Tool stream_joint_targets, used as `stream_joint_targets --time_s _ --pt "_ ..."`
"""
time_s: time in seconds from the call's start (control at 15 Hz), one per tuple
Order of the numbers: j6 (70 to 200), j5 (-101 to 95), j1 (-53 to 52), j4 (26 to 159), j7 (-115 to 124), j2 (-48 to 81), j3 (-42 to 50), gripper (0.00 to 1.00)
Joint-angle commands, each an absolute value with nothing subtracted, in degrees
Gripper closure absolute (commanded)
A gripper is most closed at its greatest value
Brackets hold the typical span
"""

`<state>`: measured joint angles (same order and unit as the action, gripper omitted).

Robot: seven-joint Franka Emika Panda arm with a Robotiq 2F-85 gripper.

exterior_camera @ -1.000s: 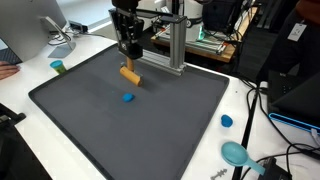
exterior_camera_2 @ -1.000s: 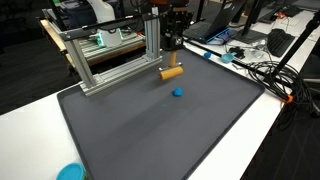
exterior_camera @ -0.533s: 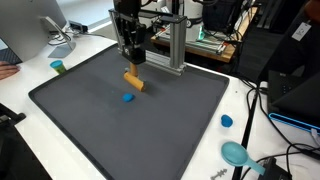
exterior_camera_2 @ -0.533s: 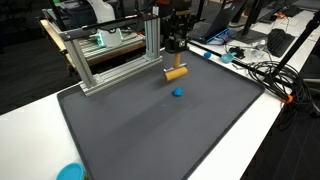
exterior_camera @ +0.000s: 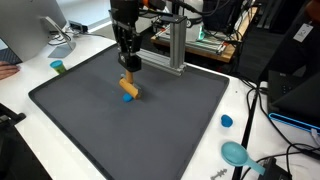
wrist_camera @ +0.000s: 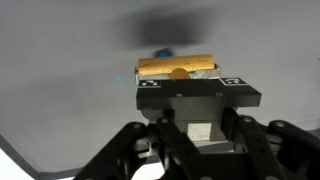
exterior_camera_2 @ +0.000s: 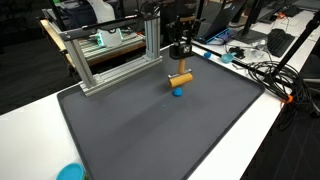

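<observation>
An aluminium frame (exterior_camera_2: 110, 58) stands upper left, a blue piece (exterior_camera_2: 178, 92) lies just beneath, and the claw (exterior_camera_2: 180, 72) clamps the orange roller (exterior_camera_2: 180, 79), whose long axis is level, running left to right.

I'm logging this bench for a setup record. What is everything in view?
wooden roller: one, tan, in the jaws over the mat
small piece: one, blue, on the mat by the wooden roller
mat: one, dark grey, on the table
metal frame: one, silver, at the mat's far edge
cup: one, green, beside the mat
cap: one, blue, on the table edge
round lid: one, teal, near the table corner
arm: one, black, jaws shut on the wooden roller
</observation>
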<state>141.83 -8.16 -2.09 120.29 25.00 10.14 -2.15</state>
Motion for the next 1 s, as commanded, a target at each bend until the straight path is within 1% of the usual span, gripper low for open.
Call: stream_joint_targets --time_s 0.0,0.47,0.93 --pt "143.14 -9.23 -3.6 117.43 25.57 13.09 -0.46 0.78" --pt "140.2 -6.58 -3.29 115.06 22.37 17.45 0.56 0.78" --pt "132.85 -6.29 -3.18 113.8 21.39 18.41 0.66 0.78"
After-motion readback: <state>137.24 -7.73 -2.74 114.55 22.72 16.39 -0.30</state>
